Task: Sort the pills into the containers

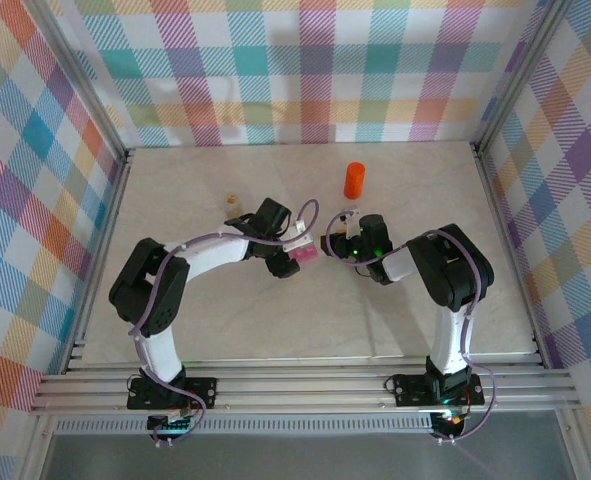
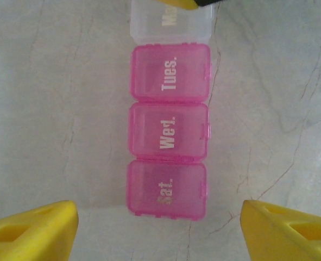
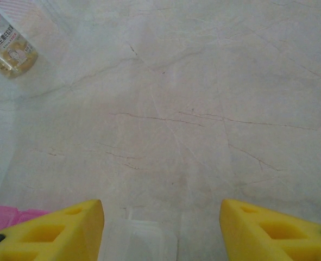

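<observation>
— Top view?
— Spotted the pink pill box (image 1: 305, 257) on the surface (image 1: 225, 320), mostly hidden between both wrists.
— Left wrist?
— Saw left fingers (image 2: 35, 231) spread, flanking the box untouched; clear end cut off.
— Right wrist?
— Saw right fingers (image 3: 57, 231) spread too, box's clear end cropped at the bottom edge.
</observation>
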Robot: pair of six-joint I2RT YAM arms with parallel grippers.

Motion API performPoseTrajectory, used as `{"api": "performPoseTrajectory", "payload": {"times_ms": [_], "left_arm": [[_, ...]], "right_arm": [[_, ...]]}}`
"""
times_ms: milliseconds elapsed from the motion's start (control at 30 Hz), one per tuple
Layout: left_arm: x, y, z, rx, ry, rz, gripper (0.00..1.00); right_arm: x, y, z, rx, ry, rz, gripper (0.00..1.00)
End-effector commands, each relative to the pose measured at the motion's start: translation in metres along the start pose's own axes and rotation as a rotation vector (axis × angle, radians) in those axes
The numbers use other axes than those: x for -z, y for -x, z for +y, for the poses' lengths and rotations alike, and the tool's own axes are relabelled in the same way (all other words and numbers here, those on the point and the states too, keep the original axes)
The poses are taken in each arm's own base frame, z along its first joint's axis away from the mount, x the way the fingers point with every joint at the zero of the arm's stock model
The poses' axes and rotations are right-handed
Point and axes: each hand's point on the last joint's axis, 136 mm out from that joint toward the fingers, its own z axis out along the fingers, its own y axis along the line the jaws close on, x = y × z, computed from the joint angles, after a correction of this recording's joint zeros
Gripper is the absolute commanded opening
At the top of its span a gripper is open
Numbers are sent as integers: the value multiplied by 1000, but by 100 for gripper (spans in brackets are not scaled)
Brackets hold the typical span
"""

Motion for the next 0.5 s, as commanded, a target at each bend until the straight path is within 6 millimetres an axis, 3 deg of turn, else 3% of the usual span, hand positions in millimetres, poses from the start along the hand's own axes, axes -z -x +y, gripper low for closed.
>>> {"api": "performPoseTrajectory", "payload": {"times_ms": [0, 300, 467], "left_arm": [[-4, -7, -9, -29, -43, 57, 77], [-12, -11, -16, -38, -114, 108, 71], [-16, -11, -18, -39, -138, 130, 63]], "right_arm": [[1, -53, 0, -14, 13, 156, 59], [2, -53, 1, -2, 16, 156, 59], [3, -53, -1, 8, 2, 161, 60]]}}
